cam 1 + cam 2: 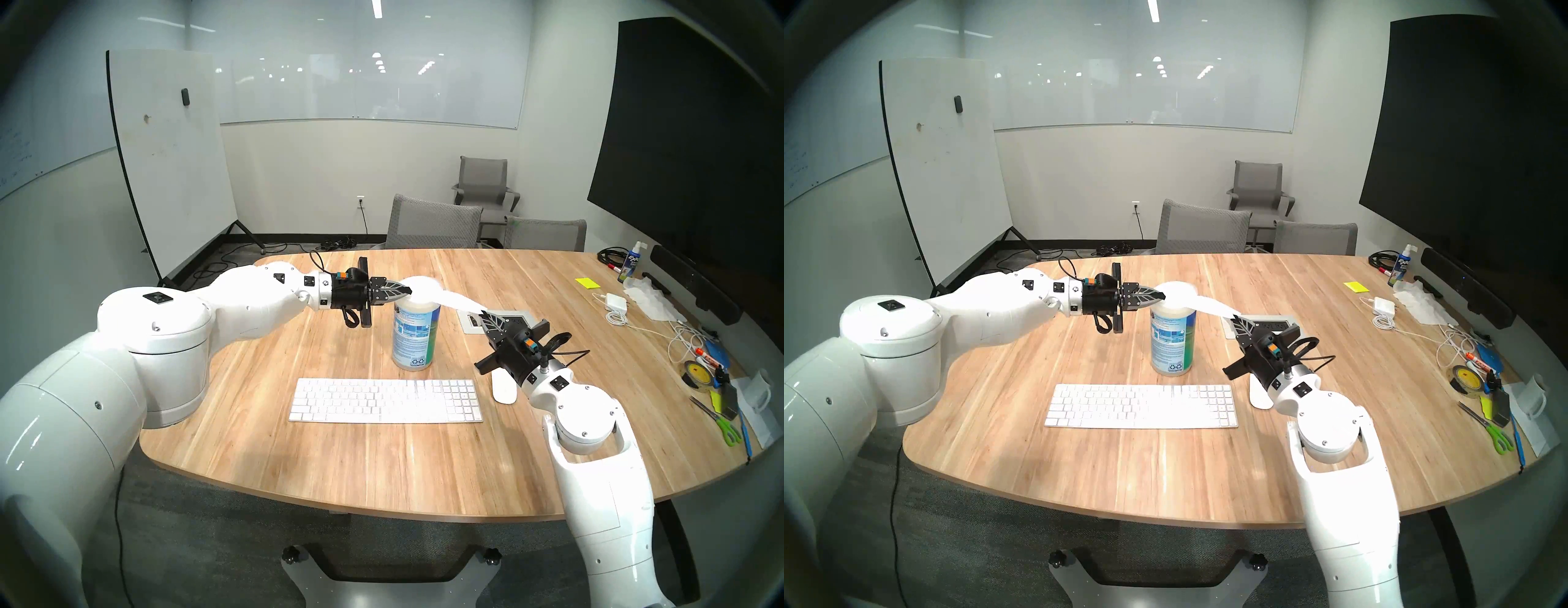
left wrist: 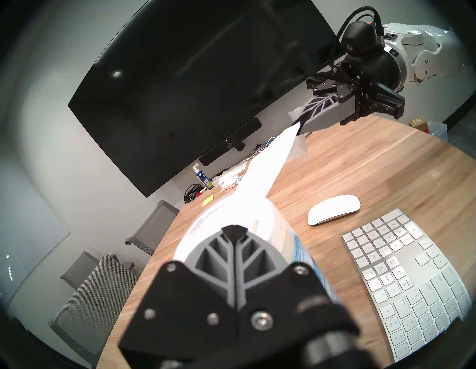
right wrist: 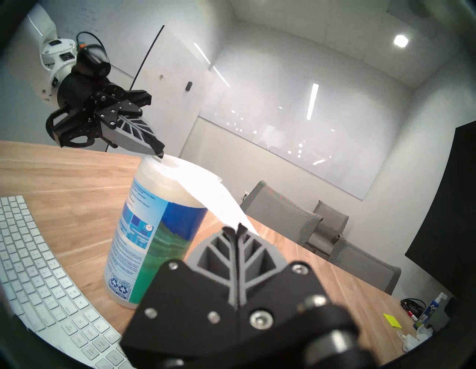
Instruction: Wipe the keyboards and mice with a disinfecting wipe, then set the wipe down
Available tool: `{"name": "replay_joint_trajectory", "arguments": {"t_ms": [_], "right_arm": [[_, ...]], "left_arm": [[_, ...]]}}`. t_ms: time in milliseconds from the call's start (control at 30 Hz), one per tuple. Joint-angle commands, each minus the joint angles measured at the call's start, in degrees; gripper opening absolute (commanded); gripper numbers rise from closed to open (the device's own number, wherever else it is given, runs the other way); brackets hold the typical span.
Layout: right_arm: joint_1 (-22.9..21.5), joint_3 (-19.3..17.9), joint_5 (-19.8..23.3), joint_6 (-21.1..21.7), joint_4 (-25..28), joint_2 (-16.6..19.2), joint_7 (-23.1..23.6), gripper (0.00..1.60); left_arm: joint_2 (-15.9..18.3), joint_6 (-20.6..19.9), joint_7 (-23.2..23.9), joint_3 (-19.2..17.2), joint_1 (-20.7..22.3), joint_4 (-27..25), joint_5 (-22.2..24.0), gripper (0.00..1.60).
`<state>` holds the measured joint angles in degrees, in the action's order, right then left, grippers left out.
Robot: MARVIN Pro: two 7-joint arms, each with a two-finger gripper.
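Observation:
A white wipe (image 1: pixel 458 300) stretches taut from the top of the blue-green wipes canister (image 1: pixel 415 339) to my right gripper (image 1: pixel 483 315), which is shut on its free end (image 3: pixel 219 201). My left gripper (image 1: pixel 408 290) is shut, with its tip resting on the canister's lid rim (image 3: pixel 158 152) and nothing between its fingers. In front of the canister the white keyboard (image 1: pixel 385 400) lies flat. The white mouse (image 1: pixel 502 388) sits at its right end, partly hidden under my right wrist and seen whole in the left wrist view (image 2: pixel 333 209).
A power outlet panel (image 1: pixel 515 319) is set into the table just behind my right gripper. Along the right edge lie a white power adapter (image 1: pixel 615 300) with cable, a tissue pile (image 1: pixel 649 299), a spray bottle (image 1: pixel 631 263), tape and scissors (image 1: pixel 721 422). Grey chairs (image 1: pixel 432 223) stand behind the table.

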<state>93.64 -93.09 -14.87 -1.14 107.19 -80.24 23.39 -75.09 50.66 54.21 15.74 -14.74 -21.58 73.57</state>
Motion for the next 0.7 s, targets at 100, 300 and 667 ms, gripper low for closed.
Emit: {"name": "replay_joint_trajectory", "arguments": {"t_ms": [100, 300, 667], "right_arm": [[5.09, -2.85, 2.21, -0.17, 8.04, 0.13, 0.72, 0.0], [9.04, -4.73, 2.88, 0.77, 11.57, 0.2, 1.66, 0.0], [13.59, -6.33, 4.8, 1.28, 15.29, -1.05, 3.27, 0.0]], "left_arm": [[0.0, 0.15, 5.29, 0.7, 0.27, 0.06, 0.22, 0.0], [-0.03, 0.23, 5.65, 1.13, 0.38, 0.13, 0.78, 0.0], [-0.1, 0.37, 5.76, 2.04, 0.55, 0.19, 1.67, 0.0]]}}
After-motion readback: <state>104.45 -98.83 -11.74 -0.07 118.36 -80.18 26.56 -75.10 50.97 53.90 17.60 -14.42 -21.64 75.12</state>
